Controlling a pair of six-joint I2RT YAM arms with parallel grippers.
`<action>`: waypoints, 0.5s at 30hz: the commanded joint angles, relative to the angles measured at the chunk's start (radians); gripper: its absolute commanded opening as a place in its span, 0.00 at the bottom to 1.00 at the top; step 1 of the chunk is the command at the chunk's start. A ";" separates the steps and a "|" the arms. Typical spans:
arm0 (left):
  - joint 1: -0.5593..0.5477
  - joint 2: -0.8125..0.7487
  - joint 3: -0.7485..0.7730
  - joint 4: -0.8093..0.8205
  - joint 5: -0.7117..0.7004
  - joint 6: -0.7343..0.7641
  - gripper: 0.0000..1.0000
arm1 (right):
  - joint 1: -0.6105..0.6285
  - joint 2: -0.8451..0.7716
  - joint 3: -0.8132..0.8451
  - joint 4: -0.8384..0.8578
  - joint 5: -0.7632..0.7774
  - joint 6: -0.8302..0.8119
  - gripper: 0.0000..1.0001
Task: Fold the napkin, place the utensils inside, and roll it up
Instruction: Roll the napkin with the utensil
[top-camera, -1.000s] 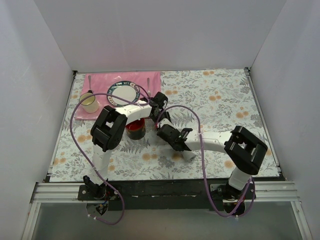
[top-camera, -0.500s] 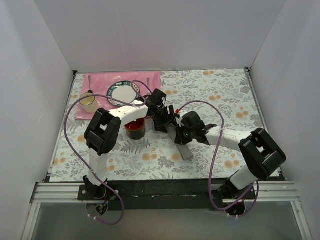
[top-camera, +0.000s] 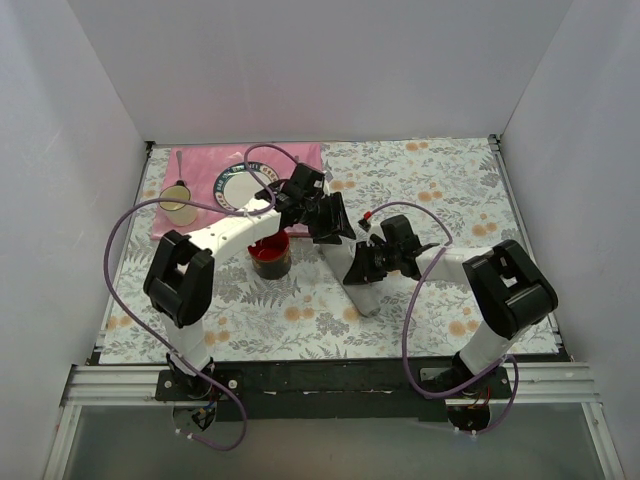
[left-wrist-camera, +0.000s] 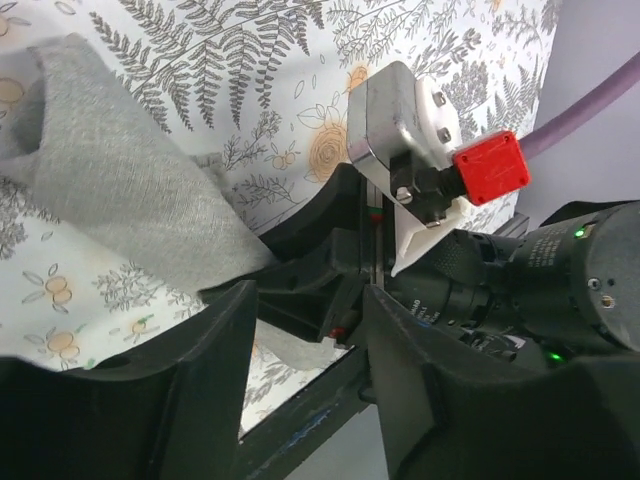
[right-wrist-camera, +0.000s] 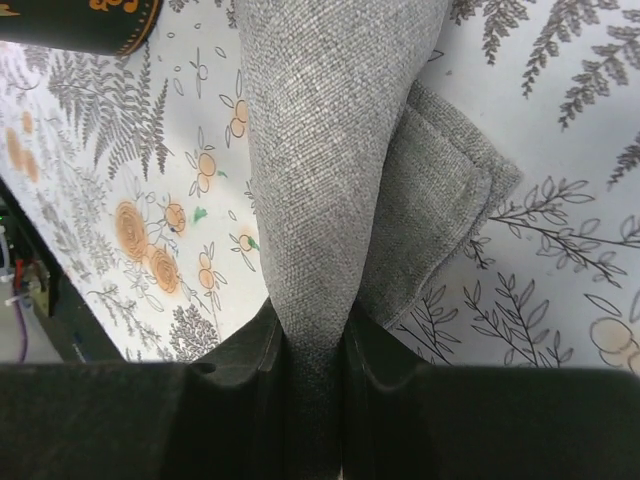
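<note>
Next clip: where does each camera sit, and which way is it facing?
Top external: above and behind the bases, looking down on the floral table; both arms show whole, left hand and right hand close together mid-table.
Left wrist: on the left arm, looking past its own two black fingers at the right arm's wrist.
Right wrist: on the right arm, looking down its own fingers, which pinch the grey napkin.
Shared: the napkin appears in all three views.
</note>
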 joint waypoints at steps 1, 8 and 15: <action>0.006 0.076 -0.009 0.050 0.058 -0.004 0.42 | -0.008 0.073 -0.052 -0.057 -0.040 0.011 0.01; 0.006 0.173 -0.027 0.047 0.009 0.025 0.32 | -0.026 0.057 -0.059 -0.098 -0.022 -0.033 0.03; 0.009 0.237 -0.044 0.070 -0.049 0.060 0.27 | -0.023 0.006 -0.008 -0.245 0.050 -0.102 0.26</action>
